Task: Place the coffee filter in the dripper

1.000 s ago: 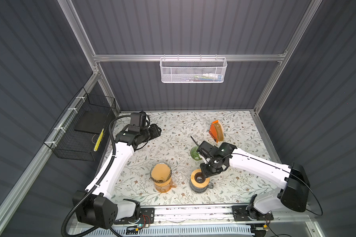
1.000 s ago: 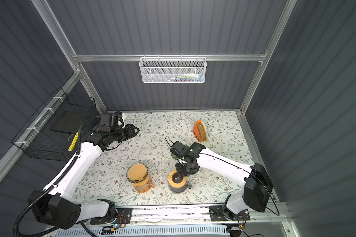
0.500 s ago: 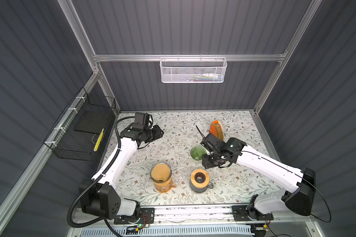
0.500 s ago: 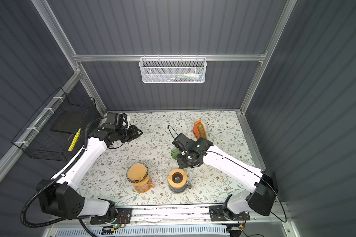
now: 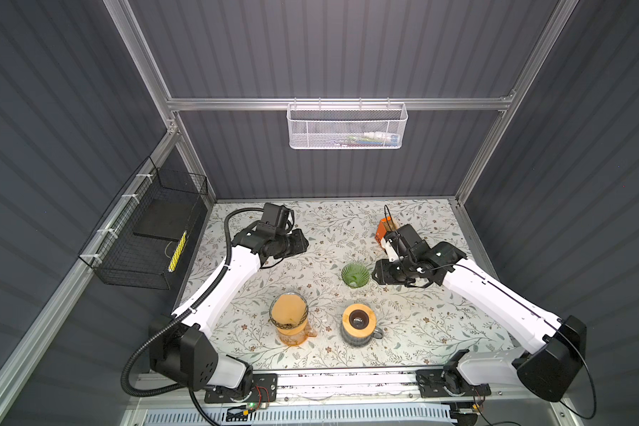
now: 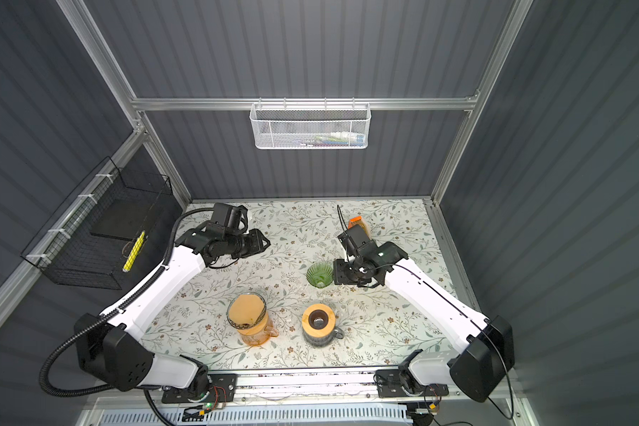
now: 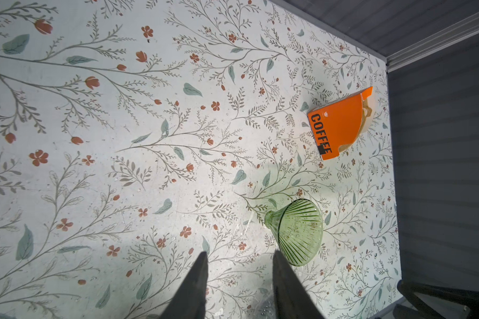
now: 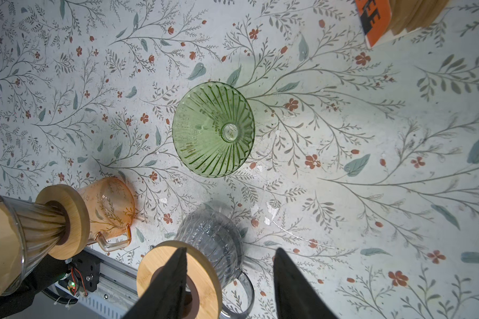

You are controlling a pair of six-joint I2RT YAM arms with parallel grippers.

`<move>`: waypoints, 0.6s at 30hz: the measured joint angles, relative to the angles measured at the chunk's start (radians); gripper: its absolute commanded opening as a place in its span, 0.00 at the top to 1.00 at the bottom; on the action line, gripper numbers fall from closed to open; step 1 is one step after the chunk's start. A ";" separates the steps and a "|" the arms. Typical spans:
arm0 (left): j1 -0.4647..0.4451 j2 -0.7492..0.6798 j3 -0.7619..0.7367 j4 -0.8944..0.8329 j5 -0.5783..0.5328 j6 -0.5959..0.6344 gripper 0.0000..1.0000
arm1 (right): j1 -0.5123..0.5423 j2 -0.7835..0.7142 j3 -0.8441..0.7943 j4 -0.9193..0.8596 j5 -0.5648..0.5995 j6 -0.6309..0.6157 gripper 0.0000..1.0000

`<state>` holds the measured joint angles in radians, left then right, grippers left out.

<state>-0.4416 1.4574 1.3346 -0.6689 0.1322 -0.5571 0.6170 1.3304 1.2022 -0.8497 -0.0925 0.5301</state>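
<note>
- The left end effector (image 7: 239, 251) is released. In the left wrist view its two dark fingers (image 7: 197, 287) stand apart with only the flowered tabletop (image 7: 122, 165) between them. It holds nothing and touches nothing. In both top views it hangs left of centre, toward the back wall.
- The right end effector (image 8: 231, 248) is also spread and empty, with nothing between its fingers (image 8: 288, 287). In both top views it sits just right of the green ribbed glass dripper (image 5: 355, 274). It does not touch the glass.
- The green dripper stands alone on the tabletop, right of centre, mouth up and with no paper inside.
- The brown paper coffee filters (image 7: 368, 110) are stacked in an orange card holder printed COFFEE (image 7: 338, 124). The holder is in the upper right of the tabletop, near the back wall, and the right wrist partly hides it in the top views.
- At lower centre, a clear dripper lined with a brown paper filter (image 5: 287, 312) sits on an orange glass carafe (image 5: 292, 333). A grey glass carafe with a wooden collar (image 5: 358, 324) stands near its right side, apart from it.
- The tabletop is bare at centre left, between the left end effector and the orange carafe. A narrower bare strip separates the green dripper from the two carafes.
- A metal rail (image 5: 347, 380) runs along the front edge, and grey ribbed walls close the other three sides.
</note>
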 measured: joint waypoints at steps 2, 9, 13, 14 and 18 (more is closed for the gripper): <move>-0.017 0.025 0.000 0.000 -0.001 0.000 0.61 | -0.015 0.005 -0.012 0.018 -0.019 -0.004 0.48; -0.039 0.058 0.004 0.000 -0.001 -0.004 0.61 | -0.040 0.071 -0.030 0.068 -0.063 -0.016 0.48; -0.051 0.061 0.006 0.003 0.000 -0.005 0.62 | -0.042 0.121 -0.031 0.095 -0.079 -0.018 0.49; -0.055 0.064 0.006 0.003 0.000 -0.005 0.62 | -0.042 0.134 -0.031 0.100 -0.082 -0.019 0.49; -0.068 0.085 0.006 0.003 0.002 -0.011 0.62 | -0.043 0.180 -0.037 0.125 -0.089 -0.019 0.50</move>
<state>-0.5091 1.5429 1.3411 -0.6655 0.1345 -0.5686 0.5735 1.5108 1.1652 -0.7246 -0.1810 0.5114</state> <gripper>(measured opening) 0.383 0.509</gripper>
